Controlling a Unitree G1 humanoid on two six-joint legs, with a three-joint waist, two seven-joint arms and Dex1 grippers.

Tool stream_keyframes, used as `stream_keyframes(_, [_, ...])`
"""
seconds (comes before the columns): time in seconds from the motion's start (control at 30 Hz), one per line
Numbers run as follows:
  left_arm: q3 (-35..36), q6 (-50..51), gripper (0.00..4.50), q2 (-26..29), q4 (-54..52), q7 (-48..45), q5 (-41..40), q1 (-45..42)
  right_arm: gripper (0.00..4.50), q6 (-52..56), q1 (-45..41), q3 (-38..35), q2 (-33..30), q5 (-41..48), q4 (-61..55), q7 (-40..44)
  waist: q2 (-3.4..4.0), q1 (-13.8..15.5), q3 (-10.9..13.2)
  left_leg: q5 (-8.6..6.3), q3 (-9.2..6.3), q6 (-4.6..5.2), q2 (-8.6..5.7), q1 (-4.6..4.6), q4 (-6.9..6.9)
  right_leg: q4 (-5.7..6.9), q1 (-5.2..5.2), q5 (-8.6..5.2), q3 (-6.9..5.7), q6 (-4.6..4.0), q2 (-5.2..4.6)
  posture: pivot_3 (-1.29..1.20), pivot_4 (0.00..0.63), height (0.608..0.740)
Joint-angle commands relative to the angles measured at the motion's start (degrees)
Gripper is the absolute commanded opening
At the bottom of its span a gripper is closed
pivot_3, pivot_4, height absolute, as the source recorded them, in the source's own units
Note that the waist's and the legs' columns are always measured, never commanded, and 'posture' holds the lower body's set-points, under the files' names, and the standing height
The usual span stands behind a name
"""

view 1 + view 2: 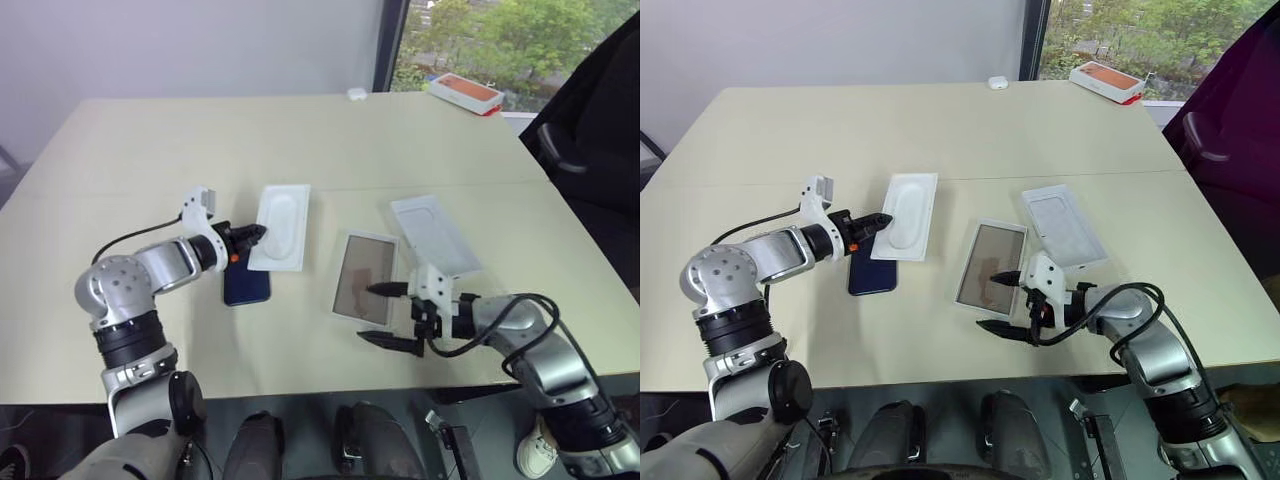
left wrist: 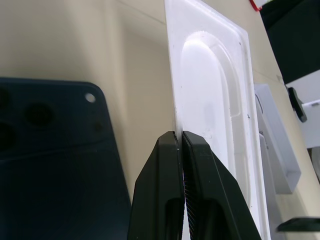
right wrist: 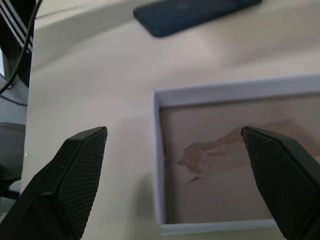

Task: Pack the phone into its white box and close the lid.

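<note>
left tool [image 1: 262, 232] pinching insert [image 1: 281, 226], phone [image 1: 246, 286] beneath

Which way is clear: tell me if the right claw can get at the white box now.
Probably yes: the right claw hangs open at the near end of the white box, with nothing between them.

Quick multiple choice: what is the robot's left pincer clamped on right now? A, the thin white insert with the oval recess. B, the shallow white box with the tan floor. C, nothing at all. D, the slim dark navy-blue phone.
A: the left pincer is shut on the edge of the thin white insert with the oval recess, while the slim dark navy-blue phone lies on the table beside it.
</note>
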Motion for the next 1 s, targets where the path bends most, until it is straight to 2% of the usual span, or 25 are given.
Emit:
stream_keyframes(0.03, [0.01, -1.52, 0.05, 1.28, -1.61, -1.34, -0.87, -0.73, 4.50, 0.06, 0.02, 1.23, 0.45, -1.48, -3.05, -2.15, -0.02, 0.01, 0.01, 0.00, 0.00, 0.00, -0.01, 0.00, 0.00, 0.00, 0.00, 0.00, 0.00, 0.00, -0.01, 0.00, 0.150, 0.740])
stream_keyframes(0.07, [-0.11, -1.66, 0.05, 1.30, -1.55, -1.35, -0.74, -0.78, 4.50, 0.43, -0.09, 1.55, 0.53, -1.71, -2.75, -2.54, -0.02, 0.02, 0.01, 0.00, 0.00, 0.00, -0.03, 0.00, 0.00, -0.01, 0.00, 0.00, 0.00, 0.00, -0.01, 0.00, 0.150, 0.740])
stream_keyframes(0.17, [-0.84, -2.25, 0.00, 1.31, -1.51, -1.52, -0.35, -0.40, 3.66, 0.06, -0.31, 2.86, -0.17, -3.10, -1.80, -2.63, -0.03, 0.04, 0.01, 0.00, 0.00, 0.00, -0.04, -0.04, 0.00, -0.01, 0.00, 0.00, -0.01, 0.00, -0.02, 0.00, 0.150, 0.740])
stream_keyframes(0.4, [-1.14, -2.63, 0.00, 1.18, -1.92, -1.20, -0.42, 0.28, 0.09, -4.85, -0.45, 5.47, -1.10, -8.77, 1.55, -2.76, -0.04, 0.04, 0.02, 0.00, 0.00, 0.01, -0.06, -0.07, 0.00, -0.03, -0.02, -0.03, -0.02, 0.06, -0.02, 0.00, 0.150, 0.740])
stream_keyframes(0.5, [-1.35, -2.66, 0.00, 1.12, -2.11, -1.03, -0.49, 0.40, 0.04, -5.96, -0.81, 5.75, -1.09, -9.32, 1.72, -2.18, -0.05, 0.04, 0.02, 0.00, 0.00, 0.01, -0.06, -0.07, 0.00, -0.03, -0.02, -0.10, -0.02, 0.17, -0.02, 0.00, 0.150, 0.740])
stream_keyframes(0.6, [-0.84, -2.54, 0.00, 0.21, -1.68, -0.52, -0.93, 0.03, 0.04, -13.15, -5.32, 5.40, -0.11, -10.31, 5.01, -0.48, -0.06, -0.14, 0.05, 0.00, -0.01, 0.01, -0.06, -0.07, 0.01, -0.03, -0.02, -0.09, -0.02, 0.18, -0.02, 0.00, 0.150, 0.740])
stream_keyframes(1.0, [0.04, -0.28, 0.00, -1.12, -1.18, 1.38, -1.70, -3.07, 0.04, -30.74, -16.12, 9.99, 2.56, -14.26, 22.57, 8.11, -0.10, 0.01, 0.07, 0.07, 0.00, -0.12, -0.07, -0.48, 0.12, -0.06, -0.24, 0.07, -0.17, 0.01, -0.04, 0.00, 0.150, 0.740])
